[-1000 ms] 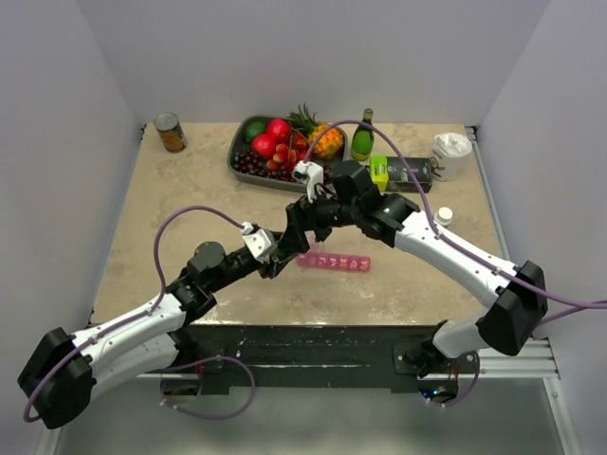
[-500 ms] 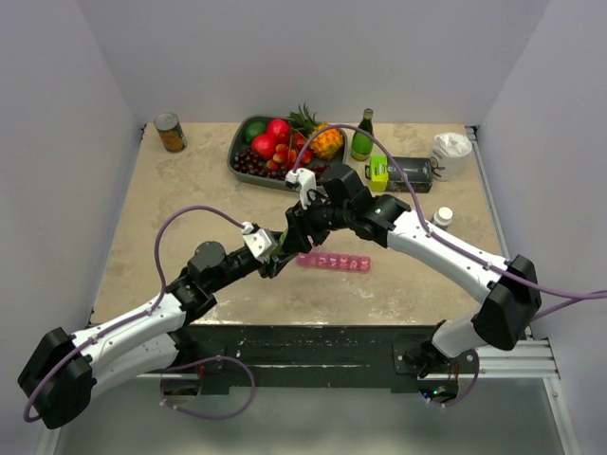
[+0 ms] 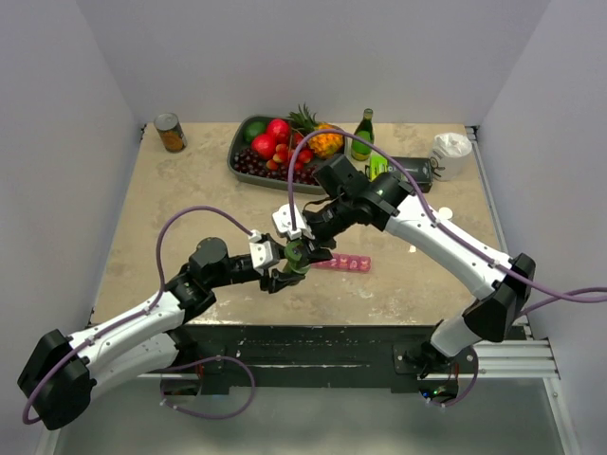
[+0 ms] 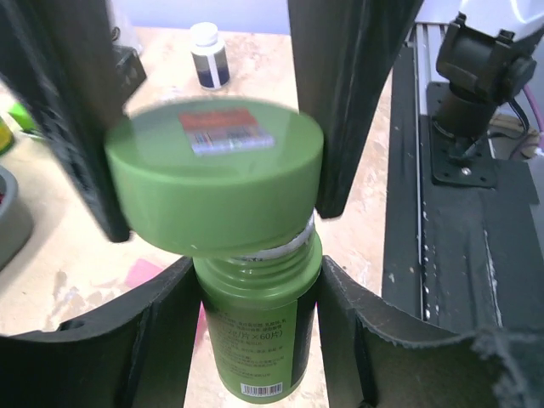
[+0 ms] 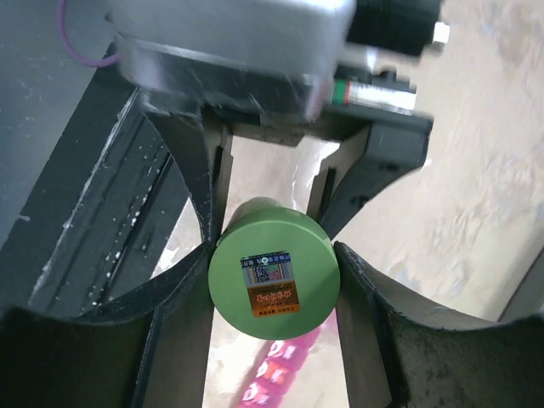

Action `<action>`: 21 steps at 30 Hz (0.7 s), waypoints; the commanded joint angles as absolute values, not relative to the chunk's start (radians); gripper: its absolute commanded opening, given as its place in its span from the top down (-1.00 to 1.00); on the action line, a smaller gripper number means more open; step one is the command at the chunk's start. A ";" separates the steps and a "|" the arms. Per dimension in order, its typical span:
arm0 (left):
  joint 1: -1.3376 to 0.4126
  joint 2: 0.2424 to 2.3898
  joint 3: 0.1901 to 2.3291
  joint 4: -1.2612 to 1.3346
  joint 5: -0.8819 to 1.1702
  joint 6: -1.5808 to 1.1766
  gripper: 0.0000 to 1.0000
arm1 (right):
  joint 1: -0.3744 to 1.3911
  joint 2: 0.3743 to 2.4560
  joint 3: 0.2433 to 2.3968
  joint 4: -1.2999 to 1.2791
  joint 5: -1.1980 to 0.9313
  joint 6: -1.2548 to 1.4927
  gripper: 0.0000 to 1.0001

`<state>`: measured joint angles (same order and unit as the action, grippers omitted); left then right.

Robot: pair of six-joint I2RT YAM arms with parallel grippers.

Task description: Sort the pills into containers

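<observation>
Over the near middle of the desk [image 3: 180, 199], the right tool [image 5: 274, 297] is clamped on the green cap [image 4: 212, 170], and the left tool [image 4: 255, 327] on the green bottle [image 4: 253, 361] beneath. Uncapping is judged in hand; the askew cap must next be lifted clear. The pink pill organizer [image 3: 346, 263] lies just beyond.

Your pink pill organizer [image 3: 346, 263], flat on the table [image 3: 190, 190]
You'll see it near the table's middle, towards the near edge: a narrow translucent strip of small square compartments running left to right (its left end is hidden from above, and the lids are too small to judge)
</observation>
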<state>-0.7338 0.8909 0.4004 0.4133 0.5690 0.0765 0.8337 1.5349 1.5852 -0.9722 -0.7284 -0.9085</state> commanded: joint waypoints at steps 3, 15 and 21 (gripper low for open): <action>-0.721 0.821 0.411 0.426 0.583 0.087 1.00 | 0.827 1.583 1.710 -1.120 -0.811 -1.062 0.88; -0.718 0.744 0.305 0.551 0.426 0.006 1.00 | 0.444 1.546 1.312 -0.528 -0.399 -0.394 0.69; -0.718 0.735 0.287 0.581 0.407 -0.041 1.00 | 0.342 1.716 1.238 -0.450 -0.269 -0.403 0.66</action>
